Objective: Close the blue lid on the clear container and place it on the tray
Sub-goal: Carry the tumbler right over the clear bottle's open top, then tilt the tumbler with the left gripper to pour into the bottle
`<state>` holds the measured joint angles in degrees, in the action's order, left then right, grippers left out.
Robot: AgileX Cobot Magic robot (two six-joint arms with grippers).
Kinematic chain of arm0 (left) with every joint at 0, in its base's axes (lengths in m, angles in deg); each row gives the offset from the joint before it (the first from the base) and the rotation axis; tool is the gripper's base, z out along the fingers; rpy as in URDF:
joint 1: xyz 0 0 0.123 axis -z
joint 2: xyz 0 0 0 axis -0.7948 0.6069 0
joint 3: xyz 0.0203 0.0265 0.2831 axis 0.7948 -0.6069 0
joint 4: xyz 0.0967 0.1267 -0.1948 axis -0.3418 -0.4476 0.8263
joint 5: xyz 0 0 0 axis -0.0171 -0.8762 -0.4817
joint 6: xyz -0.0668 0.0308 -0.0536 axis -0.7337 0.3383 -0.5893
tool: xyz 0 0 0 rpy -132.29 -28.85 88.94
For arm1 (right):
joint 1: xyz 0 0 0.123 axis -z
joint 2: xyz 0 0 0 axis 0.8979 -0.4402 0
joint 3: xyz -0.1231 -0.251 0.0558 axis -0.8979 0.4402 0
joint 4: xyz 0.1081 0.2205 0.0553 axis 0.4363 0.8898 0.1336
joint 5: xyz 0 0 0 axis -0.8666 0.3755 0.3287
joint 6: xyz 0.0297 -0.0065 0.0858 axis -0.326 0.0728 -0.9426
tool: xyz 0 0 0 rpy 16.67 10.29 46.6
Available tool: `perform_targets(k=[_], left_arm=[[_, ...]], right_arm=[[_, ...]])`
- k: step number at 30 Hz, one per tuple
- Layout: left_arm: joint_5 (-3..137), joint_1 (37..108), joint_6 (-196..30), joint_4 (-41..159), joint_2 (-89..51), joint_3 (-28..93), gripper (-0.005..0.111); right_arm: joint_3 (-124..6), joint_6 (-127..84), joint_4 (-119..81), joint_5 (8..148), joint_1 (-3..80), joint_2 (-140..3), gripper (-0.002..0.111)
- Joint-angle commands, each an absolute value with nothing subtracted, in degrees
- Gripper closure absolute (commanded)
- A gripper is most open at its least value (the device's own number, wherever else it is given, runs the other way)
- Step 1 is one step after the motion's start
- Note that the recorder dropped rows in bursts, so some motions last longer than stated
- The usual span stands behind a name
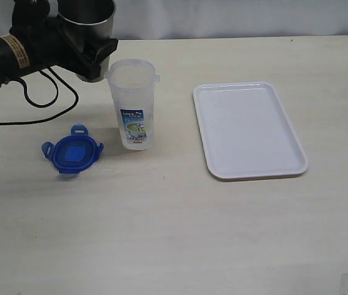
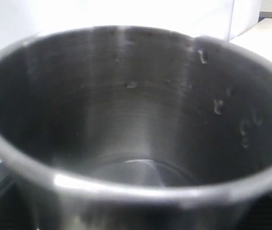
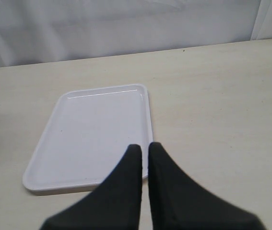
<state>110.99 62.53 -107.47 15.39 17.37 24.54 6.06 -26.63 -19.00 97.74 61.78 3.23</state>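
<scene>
The left gripper (image 1: 95, 56) is clamped around a tapered steel cup (image 1: 86, 17), its black fingers spread wide on the cup's wall, above the far left of the worktop (image 1: 161, 233). In the left wrist view the cup (image 2: 136, 120) fills nearly the whole picture, showing its dull grey inside with a few droplets on the wall. The gripper's own fingers are hidden there. The cup's base is held clear of the worktop. The black left arm (image 1: 11, 55) reaches in from the left edge, and a black cable (image 1: 38, 101) loops on the worktop under it.

Just beside the cup, on the camera's side, stands the clear container (image 1: 132, 104). It is upright with its mouth open and its blue, white and green label faces the camera. The blue lid (image 1: 72, 152) lies flat on the worktop to the left of the container and nearer the camera, apart from it, with its flaps spread outward.

The right gripper (image 3: 144, 147) is closed, its two black fingers almost touching. In its wrist view the tips sit in front of one corner of the tray (image 3: 90, 132).

The tray (image 1: 250, 130) lies flat on the right half of the worktop, well apart from the container and lid.
</scene>
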Motion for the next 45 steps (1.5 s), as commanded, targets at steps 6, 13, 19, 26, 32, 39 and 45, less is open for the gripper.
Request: perform_targets(k=[6,13,19,26,32,39,45], left_arm=[[114.6,62.7,-101.6,15.8,16.4,25.2,0.107],[114.6,62.7,-98.9,15.9,16.4,25.2,0.107],[115.0,62.7,-95.5,15.8,16.4,25.2,0.107],[115.7,62.7,-89.9,15.4,16.4,25.2,0.107],[115.9,62.7,-85.7,14.9,16.4,25.2,0.107],[115.9,62.7,-81.1,14.9,16.4,25.2,0.107],[115.9,62.7,-77.0,14.9,16.4,25.2,0.107]], right_arm=[[6.2,-26.8,-18.8,97.8,61.8,3.5,0.104],[6.2,-26.8,-18.8,97.8,61.8,3.5,0.104],[6.2,-26.8,-18.8,97.8,61.8,3.5,0.104],[6.2,-26.8,-18.8,97.8,61.8,3.5,0.104],[6.2,-26.8,-18.8,97.8,61.8,3.5,0.104],[6.2,-26.8,-18.8,97.8,61.8,3.5,0.104],[6.2,-26.8,-18.8,97.8,61.8,3.5,0.104]])
